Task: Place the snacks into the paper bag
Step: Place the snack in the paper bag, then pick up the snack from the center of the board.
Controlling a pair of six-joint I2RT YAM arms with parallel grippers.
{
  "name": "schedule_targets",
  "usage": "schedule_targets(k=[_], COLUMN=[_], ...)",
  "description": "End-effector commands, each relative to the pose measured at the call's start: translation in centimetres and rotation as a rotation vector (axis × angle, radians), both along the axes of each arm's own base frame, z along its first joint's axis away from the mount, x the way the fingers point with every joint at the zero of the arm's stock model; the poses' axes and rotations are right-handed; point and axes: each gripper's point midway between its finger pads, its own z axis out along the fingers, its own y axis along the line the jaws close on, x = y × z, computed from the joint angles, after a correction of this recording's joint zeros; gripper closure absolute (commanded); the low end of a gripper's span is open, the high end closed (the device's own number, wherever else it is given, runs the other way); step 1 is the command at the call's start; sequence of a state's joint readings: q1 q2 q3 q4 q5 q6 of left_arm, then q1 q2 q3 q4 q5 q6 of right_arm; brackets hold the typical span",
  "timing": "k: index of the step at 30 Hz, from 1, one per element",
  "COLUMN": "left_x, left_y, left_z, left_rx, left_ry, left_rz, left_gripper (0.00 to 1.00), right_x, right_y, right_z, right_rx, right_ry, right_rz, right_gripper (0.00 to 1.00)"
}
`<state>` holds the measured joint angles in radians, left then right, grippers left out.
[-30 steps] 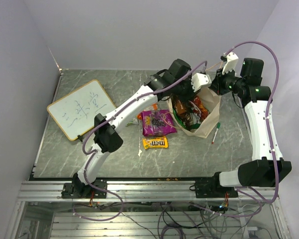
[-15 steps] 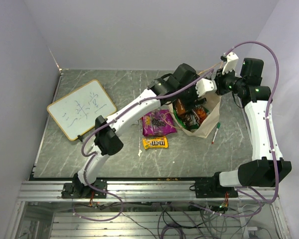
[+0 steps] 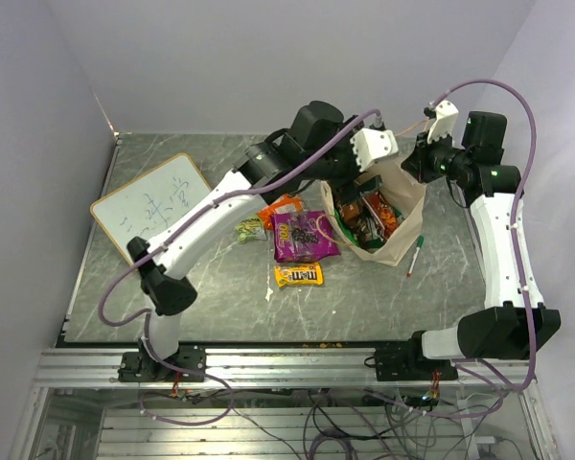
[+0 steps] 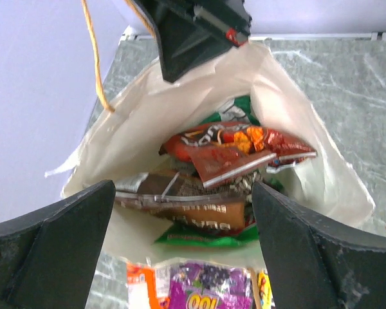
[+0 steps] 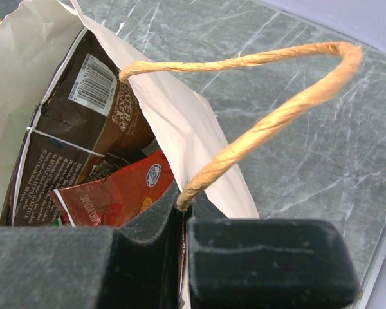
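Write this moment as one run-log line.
left gripper: open, empty, over paper bag | right gripper: shut on bag rim | in bag: Doritos bag, brown pouch | on table: purple pouch, M&M's, orange packet

paper bag (image 3: 395, 245): packets (image 3: 362, 217) inside (piled) | M&M's packet (image 3: 298, 276): left-front of bag | marker (image 3: 415, 255): right of bag | whiteboard (image 3: 125, 226): far left

Paper bag (image 3: 395, 240): beige, leaning on the table (image 3: 172, 297), mouth open. Inside it, a red chip packet (image 4: 231, 145) lies over a brown pouch (image 4: 180, 203). Flat on the table just outside the mouth: purple pouch (image 3: 304, 237), orange packet (image 3: 280, 209), small green packet (image 3: 249, 230), yellow M&M's (image 3: 298, 276).
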<state>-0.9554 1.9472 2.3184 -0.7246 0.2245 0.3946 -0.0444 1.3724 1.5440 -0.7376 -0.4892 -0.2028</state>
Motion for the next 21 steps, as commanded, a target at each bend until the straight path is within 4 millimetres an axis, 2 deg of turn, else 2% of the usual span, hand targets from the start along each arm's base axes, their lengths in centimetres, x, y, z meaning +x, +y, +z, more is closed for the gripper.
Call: schedule_targets(k=[1,6,10,12,13,15,17,21], left_x=[-0.6,-0.4,1.1,2.0,2.4,3.0,3.4,3.7], left_y=[3.2,7.6,11.8,13.9,14.8,16.6,17.8,19.1], left_z=[1.0,-0.6,-3.0,-5.6,-5.7,-8.1,-10.0,-14.3], left_rx=[0.015,0.067,0.072,0.075,0.059,0.042,0.015,-0.006], left_ry=[-0.034,-0.005,0.078,0.152,0.164,0.239,0.296,0.413], left_rz=[0.064,0.157,0.261,0.317,0.334,0.377,0.406,0.445], left_gripper=[0.02,0.03,0.04,0.04,0.05,0.05,0.05,0.05], right_x=[1.1,1.5,1.7,1.8,1.8,1.7,1.6,1.2], right_y=[0.0,-0.2,-0.4,-0.6,-0.6,-0.6,-0.6,-0.5], right_z=[1.9,2.6,2.7,2.8,2.8,2.8,2.7,2.5], right_rx=[-0.019,-0.029,-0.038,-0.044,-0.045,-0.046,-0.042,-0.032], right_ry=[-0.081,-0.122,-0.143,-0.151,-0.154,-0.162,-0.165,-0.174], right_rz=[0.01,0.0,-0.01,-0.015,-0.016,-0.018,-0.018,-0.018], right_gripper=[1.0,1.0,1.0,1.0,1.0,1.0,1.0,1.0])
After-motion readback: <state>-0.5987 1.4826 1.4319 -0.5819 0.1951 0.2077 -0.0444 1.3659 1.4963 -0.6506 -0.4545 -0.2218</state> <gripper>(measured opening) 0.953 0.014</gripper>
